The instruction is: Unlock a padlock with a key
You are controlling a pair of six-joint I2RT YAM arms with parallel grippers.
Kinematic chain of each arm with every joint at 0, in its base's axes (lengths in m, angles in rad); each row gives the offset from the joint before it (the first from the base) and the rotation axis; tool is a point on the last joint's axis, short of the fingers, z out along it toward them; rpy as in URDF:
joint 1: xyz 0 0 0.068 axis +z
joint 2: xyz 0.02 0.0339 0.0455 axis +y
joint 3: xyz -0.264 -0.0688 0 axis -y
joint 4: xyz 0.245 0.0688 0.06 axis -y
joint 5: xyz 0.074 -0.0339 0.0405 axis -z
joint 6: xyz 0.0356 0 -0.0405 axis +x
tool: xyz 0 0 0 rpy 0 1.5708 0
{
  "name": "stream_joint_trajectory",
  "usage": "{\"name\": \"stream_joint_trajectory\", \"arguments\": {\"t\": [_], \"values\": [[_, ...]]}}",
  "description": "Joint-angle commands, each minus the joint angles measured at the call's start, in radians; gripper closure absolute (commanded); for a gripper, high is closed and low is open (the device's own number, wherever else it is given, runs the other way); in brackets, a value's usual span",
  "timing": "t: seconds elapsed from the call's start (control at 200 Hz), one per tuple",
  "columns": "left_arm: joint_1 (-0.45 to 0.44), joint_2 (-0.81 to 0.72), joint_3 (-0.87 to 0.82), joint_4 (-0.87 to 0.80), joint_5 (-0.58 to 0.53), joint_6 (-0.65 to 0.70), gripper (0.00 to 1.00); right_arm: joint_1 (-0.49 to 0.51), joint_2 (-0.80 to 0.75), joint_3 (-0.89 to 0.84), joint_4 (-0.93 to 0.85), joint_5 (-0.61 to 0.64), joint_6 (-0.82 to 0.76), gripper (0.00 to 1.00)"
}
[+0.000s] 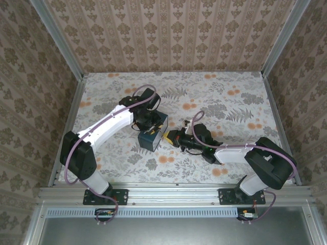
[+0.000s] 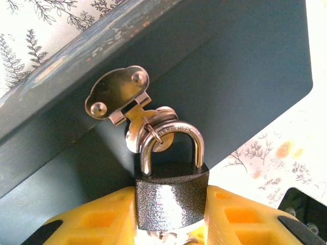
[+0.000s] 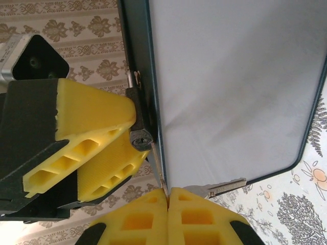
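Padlock (image 2: 171,196) hung from the hasp (image 2: 118,94) of the blue box (image 2: 245,66), its body clamped in our left gripper (image 2: 171,229). Our right gripper (image 3: 167,201), fully closed, pinched the key (image 3: 159,168), tip at the keyway. We judged insertion underway: next, push straight in, then turn.

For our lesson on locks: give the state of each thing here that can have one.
Grey textured metal padlock: shackle closed through the hasp.
Dark blue painted box: lid shut.
Slim metal key: tip at the keyhole.
Left gripper: clamped on padlock.
Right gripper: pinching key.
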Motion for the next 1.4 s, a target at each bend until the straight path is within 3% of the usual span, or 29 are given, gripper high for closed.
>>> {"name": "stream_joint_trajectory", "arguments": {"t": [0.0, 1.395], "values": [[0.001, 0.009, -0.045, -0.037, -0.009, -0.055, 0.68, 0.009, -0.008, -0.006, 0.053, 0.022, 0.026, 1.0], [-0.01, -0.008, -0.071, -0.029, -0.003, -0.082, 0.7, 0.015, 0.042, 0.036, 0.105, 0.034, -0.024, 1.0]]}}
